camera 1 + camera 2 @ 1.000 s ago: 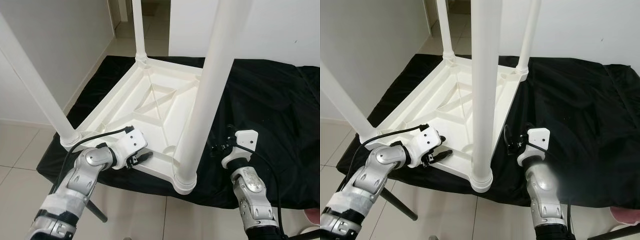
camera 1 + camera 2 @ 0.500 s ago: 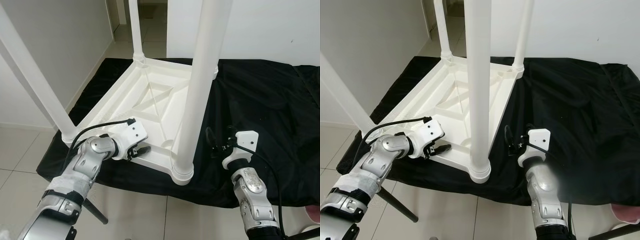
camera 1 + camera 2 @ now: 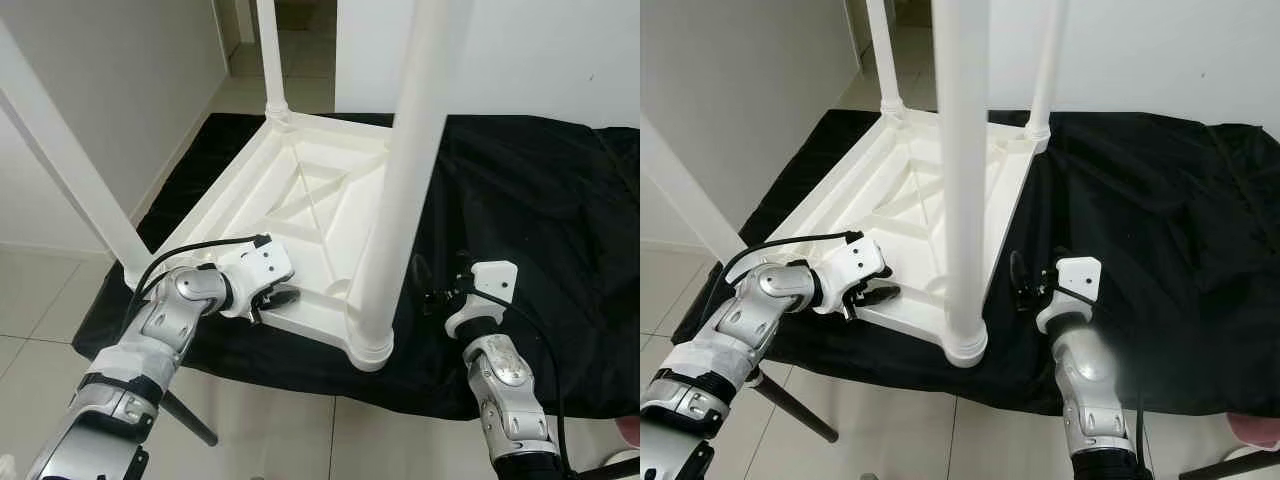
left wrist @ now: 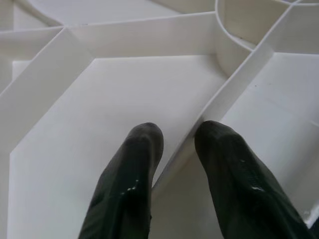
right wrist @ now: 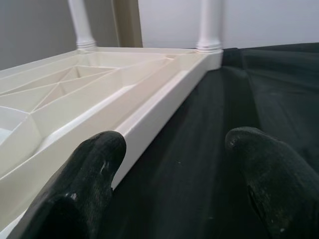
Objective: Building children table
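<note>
A white plastic children's table [image 3: 322,205] lies upside down on a black cloth [image 3: 540,200], with its round legs pointing up. The nearest leg [image 3: 402,180] stands in its corner socket [image 3: 369,346]. My left gripper [image 3: 276,297] is at the table's near edge. In the left wrist view its gripper [image 4: 174,144] is partly open over a thin rib [image 4: 234,84] of the underside, one finger on each side. My right gripper [image 3: 432,292] hovers low over the cloth beside the table's right edge. It is open, and its fingers [image 5: 94,164] are wide apart with nothing between them.
A grey wall [image 3: 110,90] runs close along the left, and a doorway [image 3: 300,20] opens at the back. Tiled floor [image 3: 30,300] surrounds the low cloth-covered platform. A black support leg [image 3: 190,420] slants out under its front edge. Something pink [image 3: 1252,428] sits at the bottom right.
My left gripper has moved in over the table's near edge and its fingers now sit on either side of the rib. The head camera has shifted a little. My right arm has barely moved.
</note>
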Robot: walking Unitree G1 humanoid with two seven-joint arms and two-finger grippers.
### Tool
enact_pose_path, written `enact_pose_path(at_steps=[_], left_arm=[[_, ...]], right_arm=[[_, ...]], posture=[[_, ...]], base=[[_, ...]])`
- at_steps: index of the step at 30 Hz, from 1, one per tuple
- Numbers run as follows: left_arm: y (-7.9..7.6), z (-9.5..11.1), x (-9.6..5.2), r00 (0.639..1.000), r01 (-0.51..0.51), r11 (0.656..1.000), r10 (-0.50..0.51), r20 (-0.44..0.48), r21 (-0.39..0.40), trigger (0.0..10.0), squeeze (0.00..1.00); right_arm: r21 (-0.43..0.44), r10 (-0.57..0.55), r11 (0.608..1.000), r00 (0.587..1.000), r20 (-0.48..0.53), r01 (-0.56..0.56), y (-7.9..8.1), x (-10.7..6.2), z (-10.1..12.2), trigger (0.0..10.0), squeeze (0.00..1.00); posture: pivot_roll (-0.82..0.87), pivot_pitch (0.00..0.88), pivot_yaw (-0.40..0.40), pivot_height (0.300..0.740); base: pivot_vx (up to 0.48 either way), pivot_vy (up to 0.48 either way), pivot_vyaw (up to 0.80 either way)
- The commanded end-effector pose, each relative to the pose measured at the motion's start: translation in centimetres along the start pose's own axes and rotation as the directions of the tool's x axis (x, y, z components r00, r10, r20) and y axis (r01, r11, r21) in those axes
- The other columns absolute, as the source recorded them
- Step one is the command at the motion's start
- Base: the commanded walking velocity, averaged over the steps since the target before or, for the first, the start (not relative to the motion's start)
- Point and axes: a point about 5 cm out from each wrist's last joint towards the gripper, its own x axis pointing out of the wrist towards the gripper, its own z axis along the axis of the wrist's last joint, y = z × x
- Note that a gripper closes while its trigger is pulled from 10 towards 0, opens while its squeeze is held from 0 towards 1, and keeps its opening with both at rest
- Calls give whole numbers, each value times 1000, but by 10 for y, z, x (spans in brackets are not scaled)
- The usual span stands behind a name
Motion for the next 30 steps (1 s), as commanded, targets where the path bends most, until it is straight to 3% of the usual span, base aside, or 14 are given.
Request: enact_pose_path(at_steps=[1, 2, 3, 4, 5, 6, 7, 18, 19, 23, 24, 25, 26, 30], left_arm=[[-7, -26, 1, 997, -14, 994, 5, -79, -113, 3686, 0], [-7, -26, 1, 997, -14, 994, 5, -79, -113, 3686, 0], [-7, -25, 1, 998, -19, 993, 11, -69, -120, 1882, 0], [-7, -25, 1, 998, -19, 993, 11, -69, -120, 1882, 0], [-8, -25, 1, 998, -5, 993, -2, -62, -118, 4471, 0], [-8, -25, 1, 998, -5, 993, -2, -62, -118, 4471, 0], [-9, -25, 1, 998, 14, 993, -21, -60, -114, 10000, 0], [-7, -26, -4, 995, 85, 988, -91, -38, -127, 10000, 0], [-7, -25, -5, 995, 87, 987, -91, -28, -137, 10000, 1000], [-5, -24, -8, 998, 68, 983, -66, 12, -172, 10000, 1000], [-4, -22, -11, 998, 45, 980, -36, 47, -192, 10000, 286], [-4, -22, -11, 998, 45, 980, -36, 47, -192, 10000, 286], [-3, -21, -14, 997, 29, 978, -15, 70, -204, 10000, 0], [-1, -17, -23, 985, -12, 971, 52, 164, -238, 10000, 0]], right_arm=[[-3, -8, 1000, 1000, -17, 8, -2, -1, -3, 10000, 0], [-3, -8, 1000, 1000, -17, 8, -2, -1, -3, 10000, 0], [-1, -8, 1000, 1000, -16, 8, -1, -1, -3, 10000, 0], [-1, -8, 1000, 1000, -16, 8, -1, -1, -3, 10000, 0], [0, -8, 1000, 1000, -16, 8, -1, 0, -3, 10000, 0], [0, -8, 1000, 1000, -16, 8, -1, 0, -3, 10000, 0], [1, -6, 1000, 1000, -16, 6, 0, 0, -3, 10000, 0], [5, -8, 1000, 1000, -7, 8, -1, 0, -2, 10000, 0], [8, -9, 1000, 1000, -4, 9, -1, -1, -2, 10000, 0], [4, -18, 1000, 1000, 11, 18, -2, -5, 0, 10000, 0], [6, -23, 1000, 1000, 19, 23, -3, -7, 2, 10000, 0], [6, -23, 1000, 1000, 19, 23, -3, -7, 2, 10000, 0], [7, -25, 1000, 999, 25, 25, -4, -9, 4, 10000, 0], [24, -29, 999, 999, 27, 29, -8, -16, 6, 10000, 0]], posture=[[-51, 66, 80, 740], [-51, 66, 80, 740], [-51, 66, 80, 740], [-51, 66, 80, 740], [-47, 65, 78, 740], [-47, 65, 78, 740], [-45, 65, 77, 740], [-46, 60, 85, 740], [-48, 58, 86, 740], [-52, 56, 85, 740], [-56, 56, 84, 740], [-56, 56, 84, 740], [-56, 56, 84, 740], [-59, 57, 78, 740]], base=[[0, 0, 0], [0, 0, 0], [0, 0, 0], [0, 0, 0], [0, 0, 0], [0, 0, 0], [0, 0, 0], [0, 0, 0], [0, 0, 0], [0, 0, 0], [0, 0, 0], [0, 0, 0], [0, 0, 0], [0, 0, 0]])
